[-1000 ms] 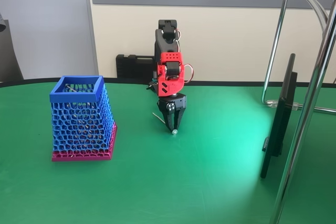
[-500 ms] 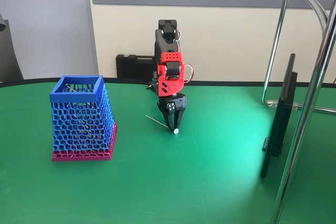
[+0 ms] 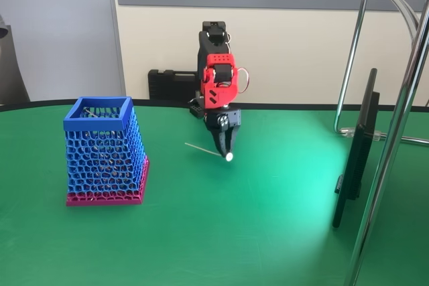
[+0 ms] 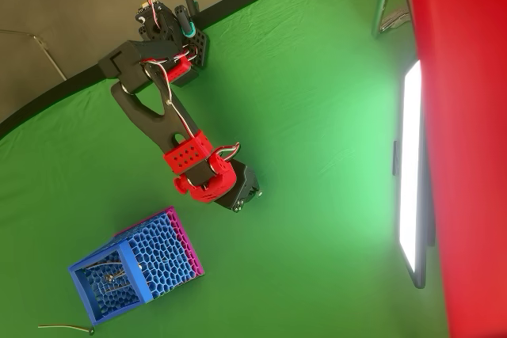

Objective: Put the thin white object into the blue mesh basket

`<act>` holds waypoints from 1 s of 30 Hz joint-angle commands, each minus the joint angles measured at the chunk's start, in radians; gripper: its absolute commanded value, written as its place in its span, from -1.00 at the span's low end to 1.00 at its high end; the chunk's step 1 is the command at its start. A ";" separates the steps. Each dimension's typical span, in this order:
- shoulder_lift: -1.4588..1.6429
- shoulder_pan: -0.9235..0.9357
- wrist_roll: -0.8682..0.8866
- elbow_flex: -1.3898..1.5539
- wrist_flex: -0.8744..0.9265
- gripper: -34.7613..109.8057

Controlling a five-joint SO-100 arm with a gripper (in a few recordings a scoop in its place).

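In the fixed view I see my arm standing at the far edge of the green table (image 3: 268, 232), roughly mid-width, its black upper links rising straight up and the red wrist block folding forward so the gripper (image 3: 226, 151) points almost straight down and hangs above the table, clear of it. The claw is pinched on the thin white object (image 3: 208, 150), which sticks out to the left of the fingertips, nearly level, with its small shiny bead right at the tips. The blue mesh basket (image 3: 104, 152) stands upright on its magenta base toward the table's left side, well apart from the gripper, and its square rim sits a little higher in the picture than the stick. A dark screen on a stand (image 3: 355, 159) is edge-on near the right edge of the table, beside chrome poles. In the overhead view the arm reaches from its base at the table's dark border in the upper left down toward the middle, the black link leading to the red wrist, and the gripper (image 4: 242, 195) faces down at the table (image 4: 317, 116) so I cannot make out the stick there. The basket (image 4: 135, 271) sits near the lower left edge of the table, apart from the gripper and just below it in the picture.
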 commanded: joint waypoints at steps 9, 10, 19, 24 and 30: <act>0.262 0.005 -0.367 -0.103 -0.206 -0.51; 0.281 0.012 -0.397 -0.106 -0.229 -0.51; 0.399 0.127 -0.543 -0.138 -0.413 -0.51; 0.400 0.272 -0.405 -0.179 -0.453 -0.51; 0.348 0.376 -0.290 -0.230 -0.480 -0.51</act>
